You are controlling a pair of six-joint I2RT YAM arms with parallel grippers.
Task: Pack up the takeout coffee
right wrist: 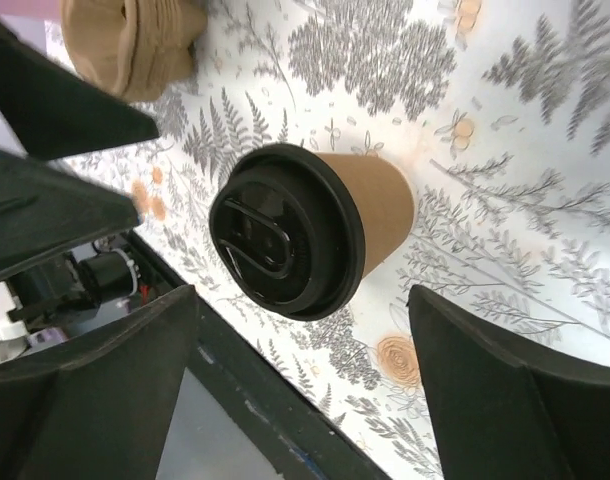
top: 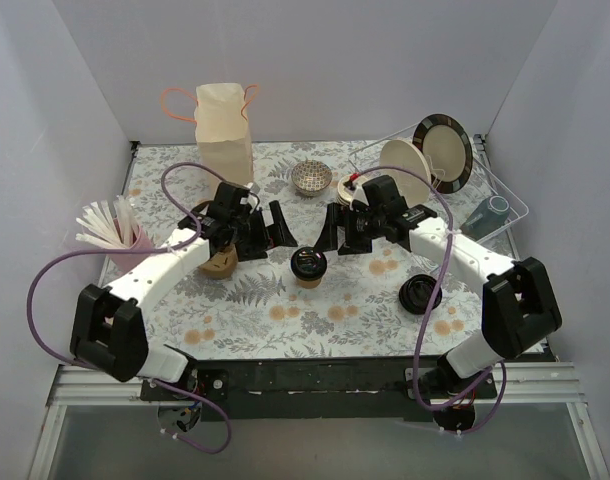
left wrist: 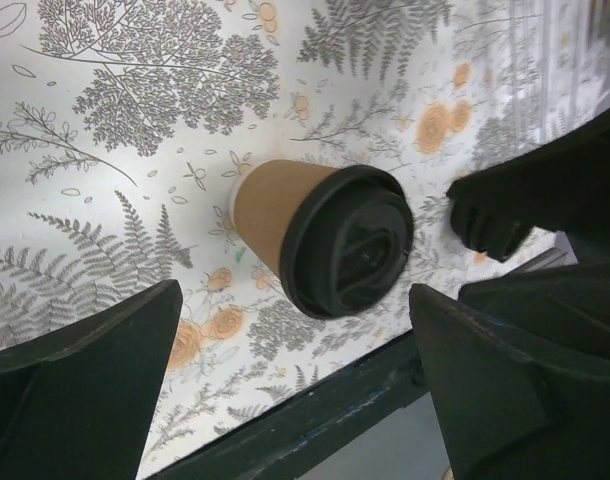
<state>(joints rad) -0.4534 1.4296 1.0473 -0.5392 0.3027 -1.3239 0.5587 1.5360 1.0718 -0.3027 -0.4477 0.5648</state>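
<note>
From above, the takeout coffee (top: 308, 267) stands upright on the table (top: 285, 320), just on the near side of the gap between the left gripper (top: 270, 232) and the right gripper (top: 337, 232), with the paper bag (top: 225, 135) well behind. One gripper should, I judge, descend around the paper wall below the lid and squeeze gently. Left wrist: jaws apart, cup ahead of them, untouched. Right wrist: jaws likewise spread, cup beyond the tips.

brown cup (top: 308, 276), black lid (right wrist: 285, 232), fern-print tablecloth (top: 265, 300)

No legible text, labels, brands or numbers, raised marks on the takeout coffee (right wrist: 307, 230) lid unreadable
</note>
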